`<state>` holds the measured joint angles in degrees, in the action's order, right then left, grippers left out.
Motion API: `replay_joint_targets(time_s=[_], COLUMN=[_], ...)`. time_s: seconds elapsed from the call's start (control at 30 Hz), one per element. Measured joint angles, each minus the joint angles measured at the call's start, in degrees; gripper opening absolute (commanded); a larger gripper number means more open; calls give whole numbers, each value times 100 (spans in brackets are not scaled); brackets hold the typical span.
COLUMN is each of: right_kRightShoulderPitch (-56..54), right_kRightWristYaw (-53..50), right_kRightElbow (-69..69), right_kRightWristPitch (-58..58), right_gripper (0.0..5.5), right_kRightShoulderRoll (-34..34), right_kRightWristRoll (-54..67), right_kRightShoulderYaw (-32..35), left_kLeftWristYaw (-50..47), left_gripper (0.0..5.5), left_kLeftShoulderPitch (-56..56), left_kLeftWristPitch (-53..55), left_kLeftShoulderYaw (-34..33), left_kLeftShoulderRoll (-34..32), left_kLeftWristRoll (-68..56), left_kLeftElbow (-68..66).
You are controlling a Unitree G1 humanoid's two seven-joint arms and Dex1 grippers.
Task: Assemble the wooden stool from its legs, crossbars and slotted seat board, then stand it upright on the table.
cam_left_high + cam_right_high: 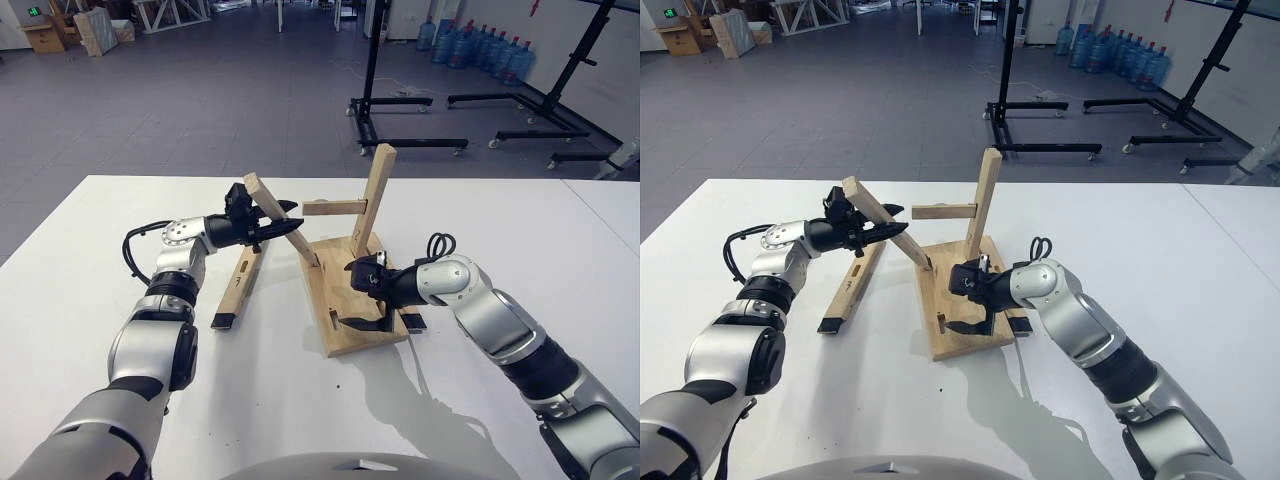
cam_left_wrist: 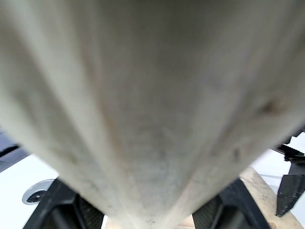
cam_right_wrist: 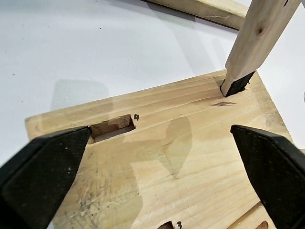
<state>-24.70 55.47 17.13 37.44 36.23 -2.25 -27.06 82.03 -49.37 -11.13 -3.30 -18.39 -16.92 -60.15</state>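
The slotted seat board lies flat on the white table. One leg stands upright in it, a crossbar sticking out sideways about halfway up. My left gripper is shut on a second leg, which is tilted with its black-tipped end resting at the board's far left corner. My right gripper hovers open just over the board, holding nothing, with an empty slot near one finger. A third leg lies on the table left of the board.
A dark-tipped wooden piece lies against the board's right edge, under my right arm. White table spreads wide on both sides. Black metal stands and water bottles stand on the floor beyond the far edge.
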Motion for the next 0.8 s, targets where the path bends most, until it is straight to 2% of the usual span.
replay_joint_targets(time_s=[0.2, 0.4, 0.8], right_kRightShoulderPitch=[0, 0, 8], right_kRightWristYaw=[-1, -4, -34], right_kRightElbow=[0, 20, 23], right_kRightWristPitch=[0, 3, 4], right_gripper=[540, 540, 540], right_kRightShoulderRoll=[-9, -27, -75], right_kRightWristRoll=[-1, -1, -2], right_kRightShoulderYaw=[-36, -52, -159], left_kLeftWristYaw=[25, -103, -706], left_gripper=[202, 202, 202], left_kLeftShoulderPitch=[-255, -462, -526], left_kLeftWristPitch=[283, 1264, 1718], left_kLeftShoulderYaw=[88, -90, -430], left_kLeftShoulderRoll=[-59, -129, -16], left_kLeftWristRoll=[75, 19, -36], left_kLeftElbow=[-237, -460, -610])
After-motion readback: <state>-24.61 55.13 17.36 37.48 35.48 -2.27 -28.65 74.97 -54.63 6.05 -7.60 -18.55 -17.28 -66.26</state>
